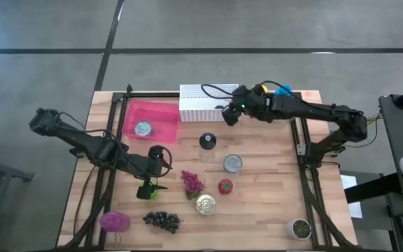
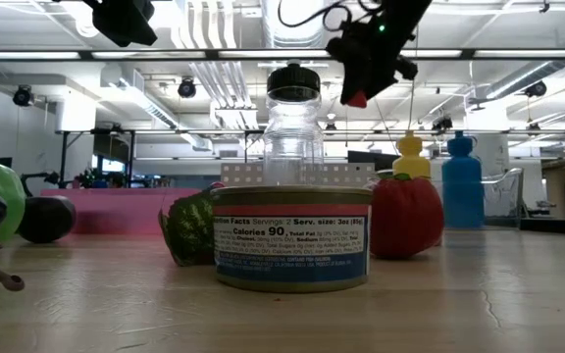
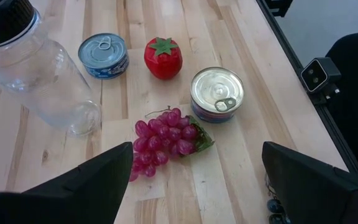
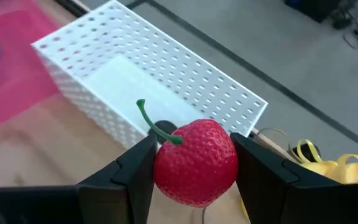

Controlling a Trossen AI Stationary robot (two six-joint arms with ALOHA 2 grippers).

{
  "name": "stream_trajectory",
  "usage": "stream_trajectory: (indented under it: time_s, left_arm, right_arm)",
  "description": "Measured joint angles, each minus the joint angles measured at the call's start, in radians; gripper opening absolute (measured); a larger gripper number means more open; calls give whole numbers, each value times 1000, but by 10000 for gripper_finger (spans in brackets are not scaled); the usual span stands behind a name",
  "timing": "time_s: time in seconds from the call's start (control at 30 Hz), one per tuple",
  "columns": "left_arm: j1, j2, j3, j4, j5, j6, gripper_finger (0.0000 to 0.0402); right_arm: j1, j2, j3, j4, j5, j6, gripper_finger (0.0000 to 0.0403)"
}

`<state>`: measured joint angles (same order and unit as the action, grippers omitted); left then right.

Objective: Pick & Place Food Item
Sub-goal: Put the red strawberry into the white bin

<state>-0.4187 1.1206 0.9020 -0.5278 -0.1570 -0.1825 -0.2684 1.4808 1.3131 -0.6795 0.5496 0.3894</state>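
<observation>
- Right wrist view: a strawberry [image 4: 196, 163] is clamped between the fingers of the right gripper [image 4: 194, 168], held in the air.
- The white perforated basket [image 4: 166, 81] is seen just ahead and below, so the drop is judged close.
- The left gripper [image 3: 197, 180] is spread wide and empty above the purple grapes [image 3: 163, 140] on the surface [image 3: 229, 180].

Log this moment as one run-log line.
right gripper: shut on strawberry, beside white basket | left gripper: open above grapes
</observation>
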Motion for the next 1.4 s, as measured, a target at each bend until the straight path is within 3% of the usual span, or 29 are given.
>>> stream_trajectory:
  time_s: [0.33,0.5,0.67,1.4]
  left_arm:
    - [0,0,-6,-3,0,1,358]
    - [0,0,-6,-2,0,0,363]
    - [0,0,-6,-3,0,0,367]
    - [0,0,-8,-12,0,-8,360]
  right_arm:
    - [-51,145,71,9,-12,-8,182]
    - [-94,204,113,11,-105,-8,182]
    - [-116,251,143,14,-130,-8,182]
    - [-151,272,110,45,-131,-8,183]
